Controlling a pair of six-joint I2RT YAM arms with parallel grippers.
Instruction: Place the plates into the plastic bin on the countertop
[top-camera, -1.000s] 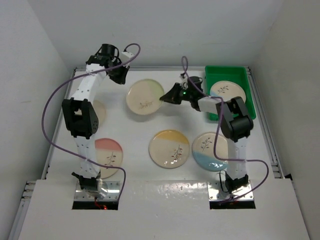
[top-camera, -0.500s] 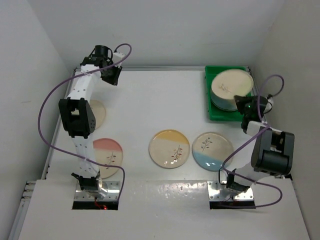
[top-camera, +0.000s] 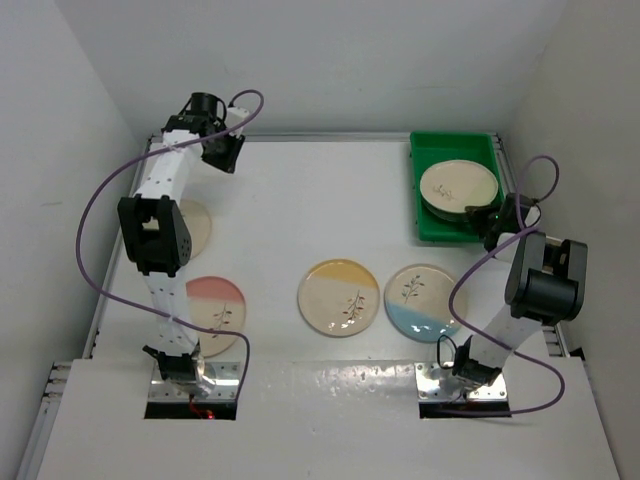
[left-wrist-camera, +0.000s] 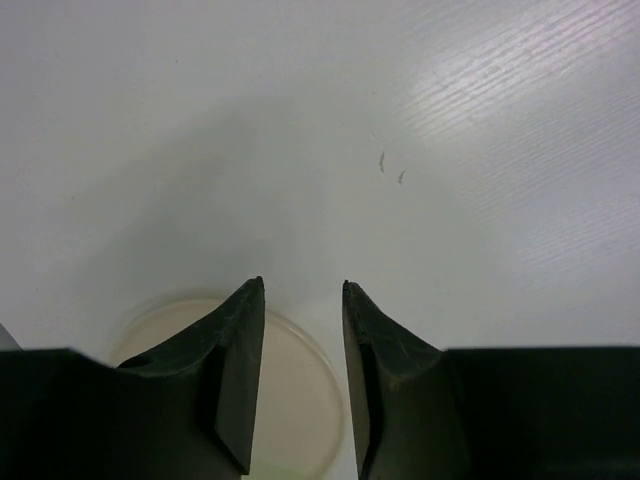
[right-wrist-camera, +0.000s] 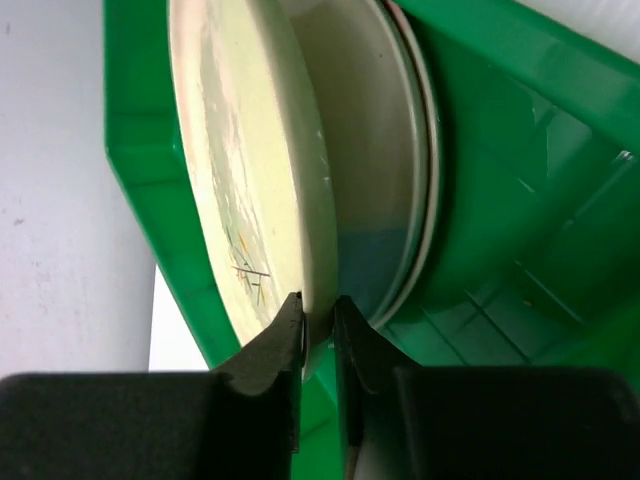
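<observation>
The right fingers (right-wrist-camera: 268, 365) were closed on the rim of a plate (right-wrist-camera: 245, 170), over other plates (right-wrist-camera: 375, 170) in the green bin (right-wrist-camera: 520, 190); the left fingers (left-wrist-camera: 232, 350) stood apart, holding nothing, above the surface (left-wrist-camera: 300, 120).

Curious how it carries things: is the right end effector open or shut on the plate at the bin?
Shut: the right wrist view shows the right end effector pinching the plate by its rim, over the plastic bin.

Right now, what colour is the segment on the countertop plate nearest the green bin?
Light blue; the plate shows best in the top external view.
</observation>
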